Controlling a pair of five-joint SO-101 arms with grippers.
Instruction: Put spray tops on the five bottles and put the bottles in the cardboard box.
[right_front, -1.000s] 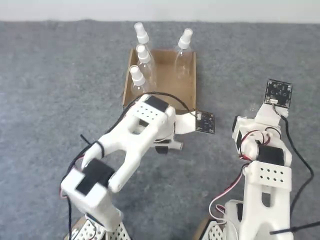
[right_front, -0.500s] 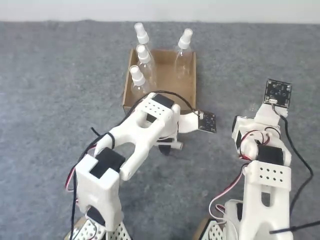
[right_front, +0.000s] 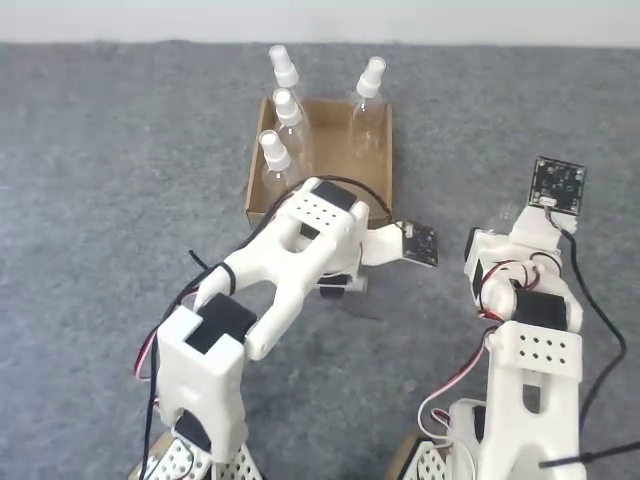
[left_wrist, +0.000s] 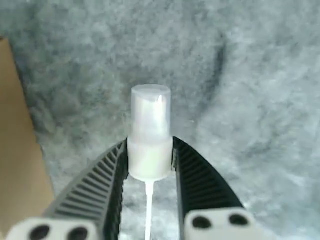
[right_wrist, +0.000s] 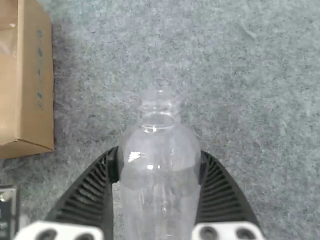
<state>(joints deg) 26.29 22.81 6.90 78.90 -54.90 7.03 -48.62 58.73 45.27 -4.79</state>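
**Spray top and open bottle held beside the cardboard box**

The left gripper (left_wrist: 149, 151) was clamped on a white spray top (left_wrist: 150, 125), gripped at its collar, with the thin dip tube seen running back between the jaws. In the high view the left arm (right_front: 290, 260) was stretched from 7 o'clock toward the middle of the grey table (right_front: 110, 200), and its wrist lay just at 6 o'clock of the cardboard box (right_front: 378, 190). The right gripper (right_wrist: 159, 161) was closed around the shoulder of a clear bottle (right_wrist: 159, 145), whose neck was open and bore no top. This bottle was held above the grey surface, apart from the box. The right arm (right_front: 525, 340) was placed at 5 o'clock of the table, at about 4 o'clock of the box. Four capped bottles (right_front: 288, 112) were seen upright in the box, which stood at 12 o'clock.
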